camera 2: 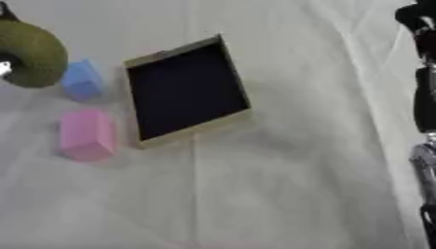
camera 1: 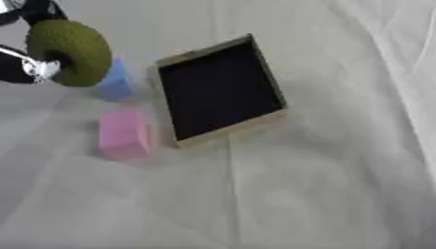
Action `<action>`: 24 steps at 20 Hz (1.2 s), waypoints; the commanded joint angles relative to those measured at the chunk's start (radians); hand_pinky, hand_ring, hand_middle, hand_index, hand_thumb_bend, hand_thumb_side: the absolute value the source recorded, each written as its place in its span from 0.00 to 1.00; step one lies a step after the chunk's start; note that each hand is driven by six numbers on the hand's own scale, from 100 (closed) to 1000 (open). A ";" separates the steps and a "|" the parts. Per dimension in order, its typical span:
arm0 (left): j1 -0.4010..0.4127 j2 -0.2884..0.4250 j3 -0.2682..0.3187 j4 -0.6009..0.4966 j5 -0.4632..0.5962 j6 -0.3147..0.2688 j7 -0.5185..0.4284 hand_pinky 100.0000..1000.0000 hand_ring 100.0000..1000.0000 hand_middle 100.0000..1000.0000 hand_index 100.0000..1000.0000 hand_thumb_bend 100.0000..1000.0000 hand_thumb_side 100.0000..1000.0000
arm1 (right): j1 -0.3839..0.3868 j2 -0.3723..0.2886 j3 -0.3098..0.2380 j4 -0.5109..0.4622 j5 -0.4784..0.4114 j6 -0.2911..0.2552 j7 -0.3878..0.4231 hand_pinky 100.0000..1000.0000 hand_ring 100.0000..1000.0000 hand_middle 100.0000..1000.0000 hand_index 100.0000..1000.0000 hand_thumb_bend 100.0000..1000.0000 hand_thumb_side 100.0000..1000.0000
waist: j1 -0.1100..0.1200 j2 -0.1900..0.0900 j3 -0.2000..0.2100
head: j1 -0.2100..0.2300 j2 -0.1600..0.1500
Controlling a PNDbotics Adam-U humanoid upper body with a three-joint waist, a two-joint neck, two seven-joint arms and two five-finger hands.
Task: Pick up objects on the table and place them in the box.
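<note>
A green fruit [camera 1: 70, 52] hangs above the table at the upper left, with my left hand [camera 1: 26, 67] shut on it from the left side. Part of the hand is hidden behind the fruit. A blue block [camera 1: 115, 81] stands on the cloth just below and behind the fruit. A pink block [camera 1: 124, 133] lies in front of it, close to the box's left wall. The box [camera 1: 228, 134] has tan walls and a dark inside with nothing in it, and sits askew in the middle. My right hand [camera 2: 425, 104] shows as a black and silver strip along the right edge.
A white, wrinkled cloth [camera 1: 281, 194] covers the whole table. Folds run down the right side.
</note>
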 commanded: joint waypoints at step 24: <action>-0.341 -0.422 -0.104 0.381 -0.140 -0.073 0.051 0.68 0.55 0.46 0.62 0.00 0.01 | -0.044 -0.004 0.005 -0.020 -0.038 0.013 0.025 0.86 0.94 0.61 0.79 0.00 0.58 | 0.024 -0.022 -0.088 | 0.053 -0.030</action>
